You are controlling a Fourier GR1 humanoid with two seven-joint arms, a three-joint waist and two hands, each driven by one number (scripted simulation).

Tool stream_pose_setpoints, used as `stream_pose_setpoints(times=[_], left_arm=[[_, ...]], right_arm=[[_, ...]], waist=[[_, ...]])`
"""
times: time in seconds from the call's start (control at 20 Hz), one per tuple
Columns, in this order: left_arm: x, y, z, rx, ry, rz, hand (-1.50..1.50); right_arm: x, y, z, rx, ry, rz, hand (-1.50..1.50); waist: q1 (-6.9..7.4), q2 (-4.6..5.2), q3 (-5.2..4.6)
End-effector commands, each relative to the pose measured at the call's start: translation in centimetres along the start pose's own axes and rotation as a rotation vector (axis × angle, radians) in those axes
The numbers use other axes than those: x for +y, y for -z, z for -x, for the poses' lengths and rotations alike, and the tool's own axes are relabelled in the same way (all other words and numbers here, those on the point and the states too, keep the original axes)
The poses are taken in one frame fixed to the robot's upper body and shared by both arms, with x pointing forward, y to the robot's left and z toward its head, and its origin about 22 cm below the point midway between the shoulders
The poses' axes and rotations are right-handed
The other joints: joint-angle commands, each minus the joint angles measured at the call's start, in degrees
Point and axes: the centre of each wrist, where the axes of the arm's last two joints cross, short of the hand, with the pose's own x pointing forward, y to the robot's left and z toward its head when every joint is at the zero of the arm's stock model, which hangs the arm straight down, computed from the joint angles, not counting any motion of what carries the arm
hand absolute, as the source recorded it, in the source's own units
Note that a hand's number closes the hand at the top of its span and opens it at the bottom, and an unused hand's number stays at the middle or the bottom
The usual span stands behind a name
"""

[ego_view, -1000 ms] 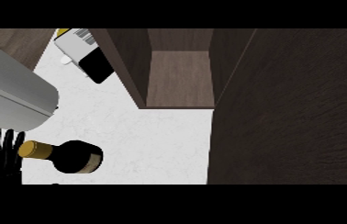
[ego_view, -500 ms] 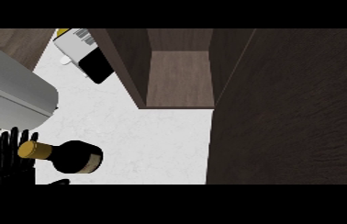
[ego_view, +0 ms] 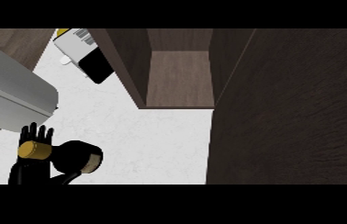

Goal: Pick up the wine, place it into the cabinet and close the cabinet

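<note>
No words or numbers can be read. The white box (ego_view: pixel 78 40) near the top left carries only a few grey stripes.

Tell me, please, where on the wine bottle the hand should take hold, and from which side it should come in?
Probably the dark body of the wine bottle, just below the gold-capped neck. It stands upright on the white counter, seen from above, so a sideways wrap suits its round shape better than a top pinch. Come from the view's left, where the left hand already sits beside it, fingers straight; the open cabinet lies to the right.
</note>
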Motion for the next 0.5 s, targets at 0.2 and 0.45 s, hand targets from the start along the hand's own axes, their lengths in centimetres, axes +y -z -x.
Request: stream_pose_setpoints(times=[0.2, 0.45], left_arm=[[-1.8, 1.2, 3.0, 0.021, -0.022, 0.028, -1.50], [0.7, 2.0, 4.5, 0.027, -0.002, 0.015, -1.50]], right_arm=[[0.6, 0.6, -0.5, 0.001, -0.014, 0.015, -1.50], [0.0, 0.1, -0.3, -0.007, -0.017, 0.010, -1.50]], waist=[[0.05, 0.01, -0.01], [-0.06, 0.01, 0.00]])
